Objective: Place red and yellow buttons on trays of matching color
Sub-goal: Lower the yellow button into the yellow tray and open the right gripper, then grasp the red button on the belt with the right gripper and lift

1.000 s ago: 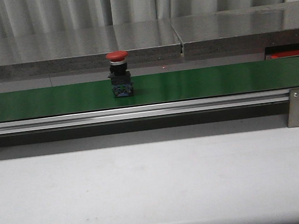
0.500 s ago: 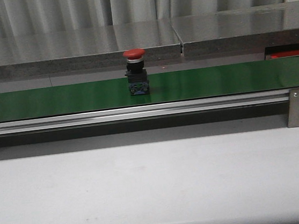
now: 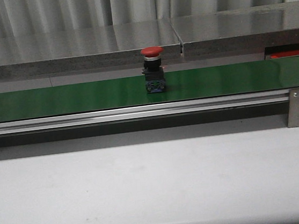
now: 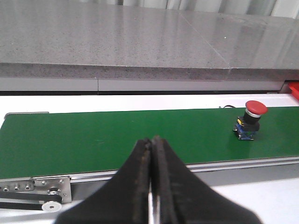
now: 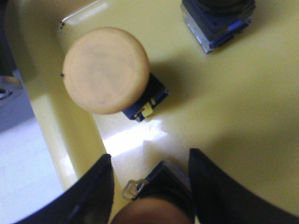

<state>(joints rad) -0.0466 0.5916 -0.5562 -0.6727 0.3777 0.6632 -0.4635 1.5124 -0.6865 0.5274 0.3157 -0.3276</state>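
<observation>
A red button (image 3: 154, 69) stands upright on my green belt (image 3: 72, 98), near its middle, with bare belt on both sides. A corner of the red tray (image 3: 293, 53) shows at the far right, behind the belt. My left fingers (image 4: 152, 186) are pressed together above the belt's near rail. My right fingers (image 5: 150, 189) are open around a yellow button (image 5: 156, 203) in the yellow tray (image 5: 243, 102), just inside its rim, beside another yellow button (image 5: 106, 70).

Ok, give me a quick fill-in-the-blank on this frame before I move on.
The red button stands on the ___ belt.
The left gripper, shut, holds ___.
The yellow button rests in the ___ tray.
Missing words: green; nothing; yellow.
</observation>
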